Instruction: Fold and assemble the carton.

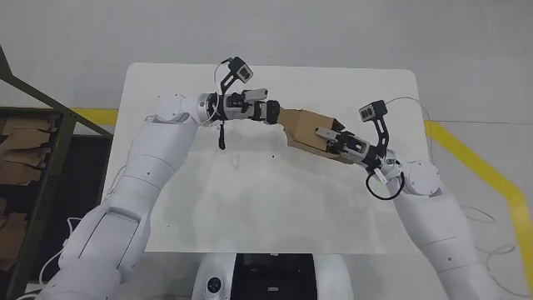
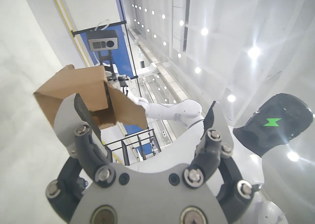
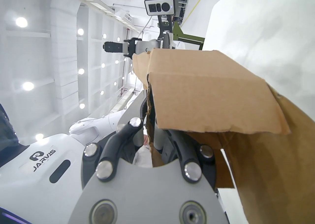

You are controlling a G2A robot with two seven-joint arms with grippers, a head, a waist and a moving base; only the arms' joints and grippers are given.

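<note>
A brown carton (image 1: 306, 125) is held above the white table (image 1: 250, 208), between my two arms. My right gripper (image 1: 327, 137) is at its right end. In the right wrist view this gripper (image 3: 150, 124) is shut on a cardboard wall of the carton (image 3: 209, 92), and a loose flap hangs beside it. My left gripper (image 1: 275, 112) is at the carton's left end. In the left wrist view it (image 2: 147, 114) is open wide, with one finger (image 2: 83, 112) against the open end of the carton (image 2: 73, 84) and the other finger apart in the air.
A dark green rack (image 1: 25, 158) holding flat cardboard blanks stands on the floor left of the table. A yellow line (image 1: 466, 154) runs over the floor past the table's right side. The table's front half (image 1: 266, 217) is bare.
</note>
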